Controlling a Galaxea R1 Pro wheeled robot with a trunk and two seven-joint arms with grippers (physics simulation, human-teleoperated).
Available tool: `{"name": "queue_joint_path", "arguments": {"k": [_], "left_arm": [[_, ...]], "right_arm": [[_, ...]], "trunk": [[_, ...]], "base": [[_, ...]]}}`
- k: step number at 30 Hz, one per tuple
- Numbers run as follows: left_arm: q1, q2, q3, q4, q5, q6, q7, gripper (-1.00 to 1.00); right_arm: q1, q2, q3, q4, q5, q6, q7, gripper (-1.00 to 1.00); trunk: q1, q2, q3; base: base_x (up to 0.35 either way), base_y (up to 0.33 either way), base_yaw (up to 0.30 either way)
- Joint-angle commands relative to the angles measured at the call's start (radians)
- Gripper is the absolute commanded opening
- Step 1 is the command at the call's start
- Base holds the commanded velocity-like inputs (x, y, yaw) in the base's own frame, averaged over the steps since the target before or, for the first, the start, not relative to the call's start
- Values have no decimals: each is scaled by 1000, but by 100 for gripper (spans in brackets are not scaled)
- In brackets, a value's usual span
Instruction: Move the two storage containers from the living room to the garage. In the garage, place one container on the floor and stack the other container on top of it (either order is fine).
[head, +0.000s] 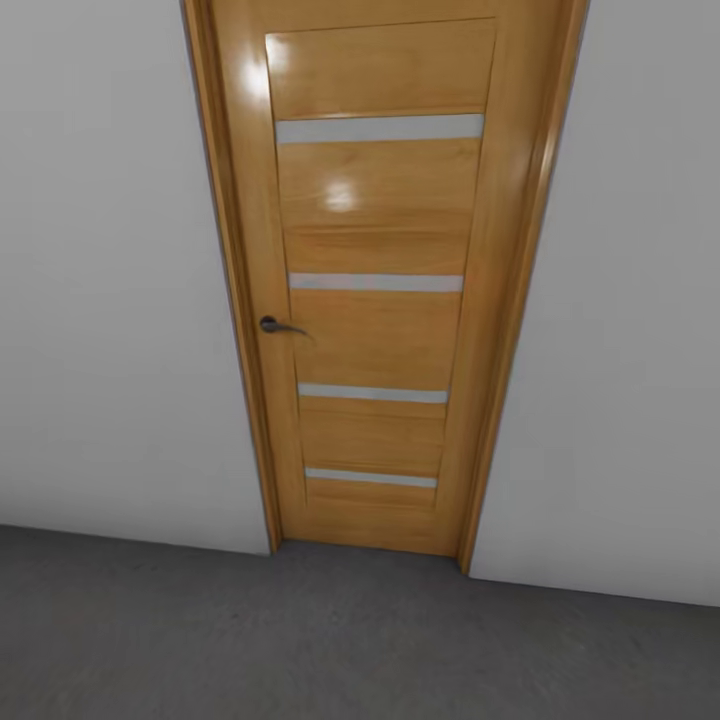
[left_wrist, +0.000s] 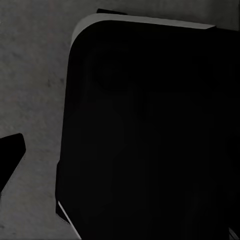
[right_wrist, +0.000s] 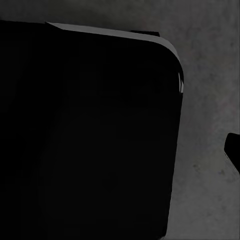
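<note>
The two storage containers are out of view. I face a closed wooden door (head: 375, 300) set in a white wall, standing on the dark grey concrete floor (head: 300, 640). In the left wrist view a dark fingertip (left_wrist: 10, 157) juts in at the picture's edge, over the concrete floor (left_wrist: 35, 75). The right wrist view has a similar dark fingertip (right_wrist: 233, 147) over the same floor (right_wrist: 210, 75). Nothing shows between the fingers, and their spread cannot be judged.
The door has a dark lever handle (head: 275, 325) on its left side and several pale horizontal strips. White walls (head: 110, 300) flank it on both sides. My black base (left_wrist: 150, 130) bulks large under both wrist cameras, including the base (right_wrist: 85, 135) in the right wrist view.
</note>
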Motion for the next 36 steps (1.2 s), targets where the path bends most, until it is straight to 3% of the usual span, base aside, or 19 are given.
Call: {"name": "queue_joint_path", "arguments": {"k": [1,36], "left_arm": [[0,0,0,0,7,-2,0,100],[0,0,-1,0,4,-4,8,100]], "right_arm": [[0,1,-2,0,6,-2,-1,100],[0,-8,-4,0,7,-12,-4,100]], "trunk": [[1,0,-1],[1,0,-1]], "base": [[322,0,0],[322,0,0]]}}
